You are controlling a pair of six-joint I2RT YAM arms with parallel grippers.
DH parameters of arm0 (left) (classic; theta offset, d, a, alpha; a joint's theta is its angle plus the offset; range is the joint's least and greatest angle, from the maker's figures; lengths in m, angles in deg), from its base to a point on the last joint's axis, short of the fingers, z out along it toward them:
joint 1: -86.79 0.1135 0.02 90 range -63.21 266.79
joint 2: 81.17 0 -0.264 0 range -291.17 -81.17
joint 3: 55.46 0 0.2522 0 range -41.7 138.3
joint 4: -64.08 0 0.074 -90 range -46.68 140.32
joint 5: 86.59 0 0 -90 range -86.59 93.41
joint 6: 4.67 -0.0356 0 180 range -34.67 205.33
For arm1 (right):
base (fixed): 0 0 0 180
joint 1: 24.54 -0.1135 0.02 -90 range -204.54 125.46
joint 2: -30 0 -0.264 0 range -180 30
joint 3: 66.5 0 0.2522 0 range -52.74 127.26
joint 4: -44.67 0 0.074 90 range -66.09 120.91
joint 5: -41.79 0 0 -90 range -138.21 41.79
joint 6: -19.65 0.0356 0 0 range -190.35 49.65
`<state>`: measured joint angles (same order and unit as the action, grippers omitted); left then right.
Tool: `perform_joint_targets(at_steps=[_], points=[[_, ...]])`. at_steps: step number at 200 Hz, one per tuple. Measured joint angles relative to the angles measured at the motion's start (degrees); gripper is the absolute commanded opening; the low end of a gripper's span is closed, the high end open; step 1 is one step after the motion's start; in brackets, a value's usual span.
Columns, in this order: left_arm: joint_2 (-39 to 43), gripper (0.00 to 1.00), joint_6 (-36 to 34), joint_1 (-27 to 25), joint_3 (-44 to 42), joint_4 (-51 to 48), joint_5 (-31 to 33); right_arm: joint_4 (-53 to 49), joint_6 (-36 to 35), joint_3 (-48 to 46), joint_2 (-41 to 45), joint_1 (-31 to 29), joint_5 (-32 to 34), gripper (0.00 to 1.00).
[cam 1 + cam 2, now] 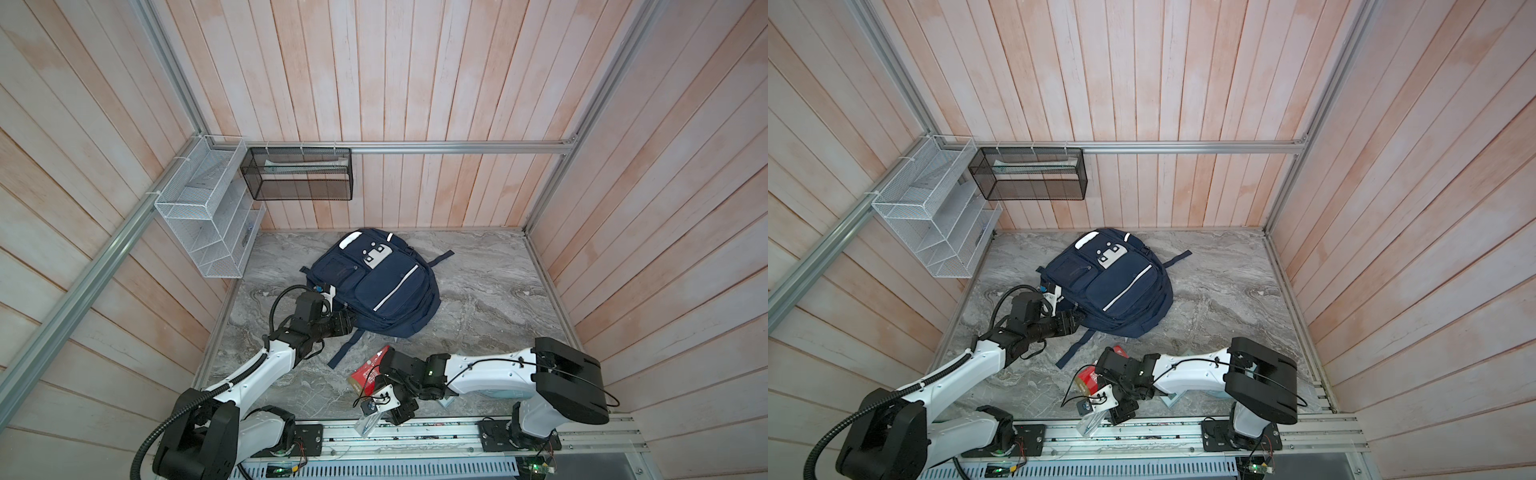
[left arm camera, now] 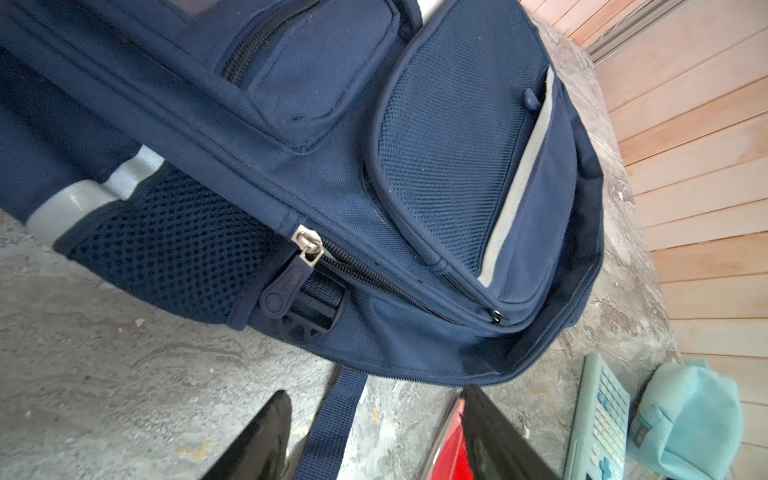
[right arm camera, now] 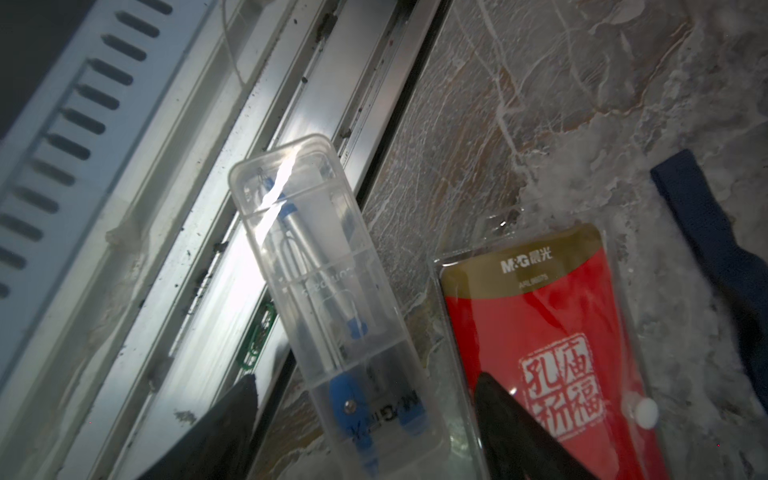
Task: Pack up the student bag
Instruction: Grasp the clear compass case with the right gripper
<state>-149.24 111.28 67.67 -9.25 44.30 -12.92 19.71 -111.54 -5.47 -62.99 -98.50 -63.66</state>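
The student bag [image 1: 374,282] [image 1: 1108,282] is a navy backpack lying flat on the marble table, front pockets up. In the left wrist view the student bag [image 2: 374,166] shows its main zipper with the pull [image 2: 291,274] at one end. My left gripper [image 1: 349,322] [image 2: 376,415] is open at the bag's near-left edge, and a loose strap [image 2: 332,424] lies on the table between its fingers. My right gripper [image 1: 386,415] [image 3: 365,395] is open over a clear plastic compass case [image 3: 332,291] [image 1: 365,426], one finger on each side, apart from it. A red stationery pack [image 3: 540,332] [image 1: 370,370] lies next to the case.
A teal calculator [image 2: 598,424] and a light-blue soft pouch [image 2: 685,415] lie near the right arm. The clear case overhangs the metal front rail [image 1: 415,432]. A white wire rack [image 1: 199,220] and a black mesh basket [image 1: 299,174] hang on the wooden walls at back left.
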Motion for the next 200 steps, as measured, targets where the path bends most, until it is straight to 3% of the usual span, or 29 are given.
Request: perform_joint_targets(at_steps=[53,71,145,170,200], points=[[-0.07,0.67,0.00,0.11,-0.11,0.57,-0.22,0.02,-1.79,1.92,-3.39,0.79,-1.22,0.66],[-0.11,0.67,0.00,0.22,-0.11,0.83,-0.35,-0.07,-1.86,2.64,-4.46,1.25,-2.19,0.57],[-1.27,0.67,0.00,0.55,-0.11,0.96,-0.44,-0.79,-0.48,3.98,-5.84,3.06,-3.48,0.42],[-1.73,0.67,0.00,0.59,-0.11,1.05,-0.61,-0.24,2.38,0.33,-1.81,5.81,-1.64,0.40],[-1.73,0.67,0.00,0.59,0.09,1.07,-0.87,0.98,6.99,-6.01,9.03,9.90,1.27,0.36]])
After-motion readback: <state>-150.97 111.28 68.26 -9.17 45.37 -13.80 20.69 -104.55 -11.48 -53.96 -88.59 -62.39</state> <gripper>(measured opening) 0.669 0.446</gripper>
